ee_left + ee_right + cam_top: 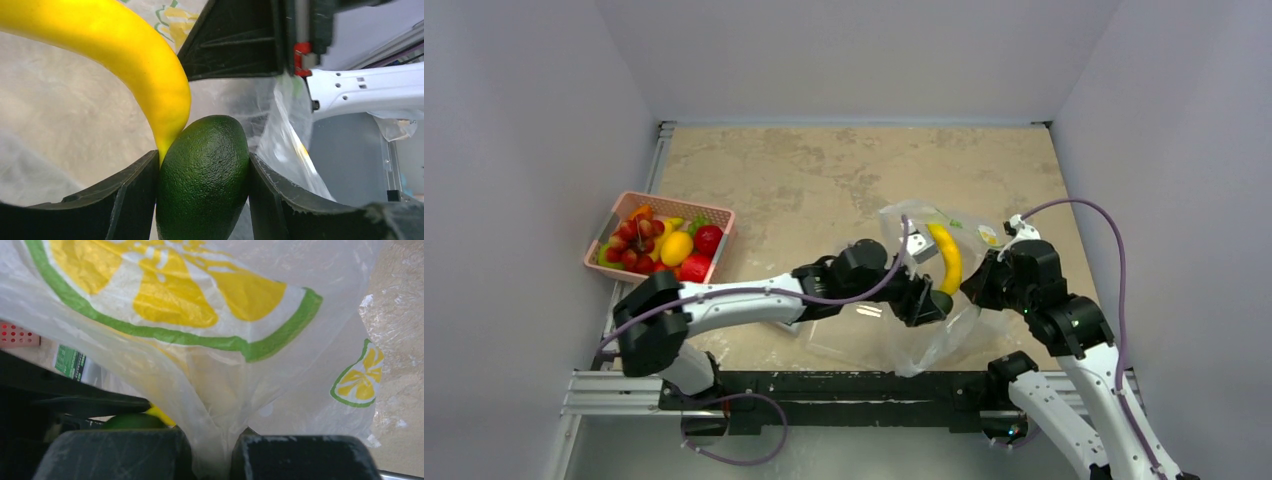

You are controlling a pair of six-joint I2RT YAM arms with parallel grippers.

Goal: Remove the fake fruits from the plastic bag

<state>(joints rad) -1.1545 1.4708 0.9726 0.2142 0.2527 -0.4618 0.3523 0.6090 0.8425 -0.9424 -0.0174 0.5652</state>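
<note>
The see-through plastic bag (924, 352) with lemon-slice prints lies at the front right of the table. My left gripper (929, 300) reaches into its mouth and is shut on a dark green avocado (205, 175), pinched between both fingers (125, 200). The yellow banana (125, 55) lies in the bag with its tip touching the avocado; it also shows in the top view (946, 255). My right gripper (980, 284) is shut on a bunched fold of the bag (200, 315), holding it up. The avocado (132, 421) shows behind that fold. No grapes show in the bag.
A pink basket (686, 207) at the left holds several red, yellow and orange fruits. A clear flat box (854, 335) lies under my left arm by the front edge. My right arm (365, 90) stands close to the right of the bag.
</note>
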